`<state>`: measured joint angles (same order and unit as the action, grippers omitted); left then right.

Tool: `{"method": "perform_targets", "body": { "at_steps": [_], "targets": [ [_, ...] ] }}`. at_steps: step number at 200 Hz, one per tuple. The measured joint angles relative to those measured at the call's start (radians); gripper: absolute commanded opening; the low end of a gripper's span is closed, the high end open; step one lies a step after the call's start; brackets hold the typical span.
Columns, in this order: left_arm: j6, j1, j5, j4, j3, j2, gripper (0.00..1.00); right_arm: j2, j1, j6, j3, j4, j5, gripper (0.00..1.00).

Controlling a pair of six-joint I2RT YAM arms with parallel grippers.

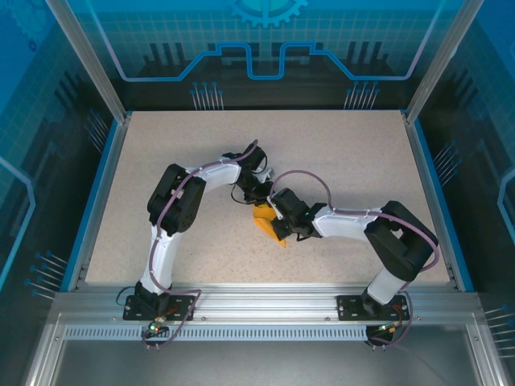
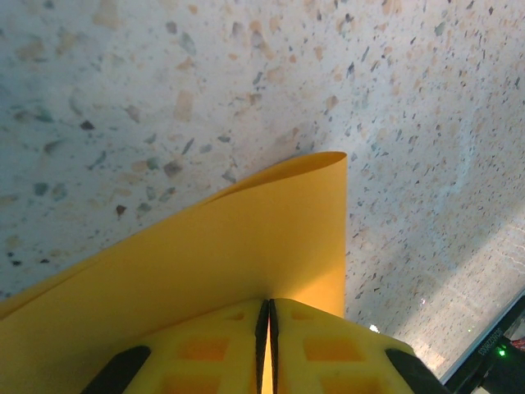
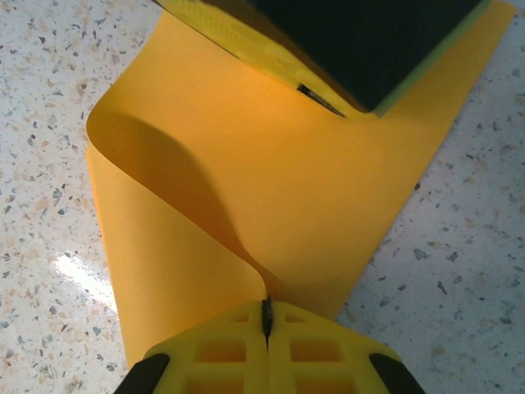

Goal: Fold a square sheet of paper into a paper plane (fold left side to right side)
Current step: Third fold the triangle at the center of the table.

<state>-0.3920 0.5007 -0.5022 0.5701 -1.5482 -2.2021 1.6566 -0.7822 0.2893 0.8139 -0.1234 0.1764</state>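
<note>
Speckled worktop (image 1: pixel 346 161), mid-fold: left gripper (image 2: pixel 267 308) and right gripper (image 3: pixel 267 305) each pinch the curled square sheet of paper (image 3: pixel 271 189) in clenched jaws; next, probably, align edges and press flat.

Bright, even light from overhead, with one glare patch on the speckled tabletop (image 3: pixel 74 271).

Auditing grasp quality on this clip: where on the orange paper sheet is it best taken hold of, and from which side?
Probably a lifted edge, approached edge-on, one jaw above and one below. The orange paper sheet is thin and bows up off the table, so only its rim gives purchase. The right end effector and left end effector are shut on opposite ends this way.
</note>
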Motion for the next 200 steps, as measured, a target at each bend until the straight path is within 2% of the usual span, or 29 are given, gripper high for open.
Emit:
{"method": "perform_targets", "body": {
  "at_steps": [170,200],
  "targets": [
    [-0.001,0.002,0.0,-0.003,0.0,0.0,0.15,0.029,0.0,-0.001,0.026,-0.023,-0.007,0.0],
    [-0.001,0.002,0.0,-0.004,0.0,0.0,0.19,0.033,-0.001,0.0,0.032,-0.031,-0.008,0.0]
  ]
}}
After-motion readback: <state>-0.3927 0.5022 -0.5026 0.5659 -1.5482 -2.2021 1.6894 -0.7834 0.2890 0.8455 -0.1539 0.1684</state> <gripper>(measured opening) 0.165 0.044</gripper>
